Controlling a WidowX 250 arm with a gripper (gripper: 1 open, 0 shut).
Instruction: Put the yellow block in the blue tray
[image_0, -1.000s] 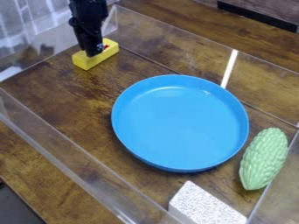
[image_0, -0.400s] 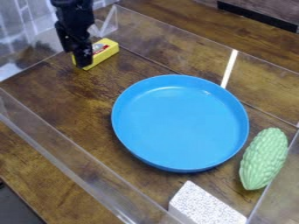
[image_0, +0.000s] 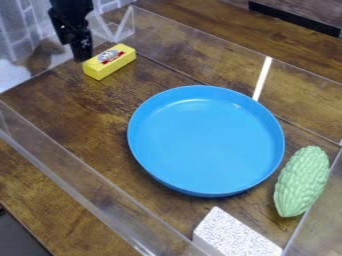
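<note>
Yellow block (image_0: 107, 61) outside blue tray (image_0: 160, 160)

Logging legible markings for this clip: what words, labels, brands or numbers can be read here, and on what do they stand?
No text can be read.
yellow block: a red-and-white sticker on its top face, too small and blurred to read.
blue tray, green bumpy object and white speckled sponge: no markings visible.

The claw (image_0: 80, 46) is black and blocky, with what may be reddish-brown pads, though blurred.
</note>
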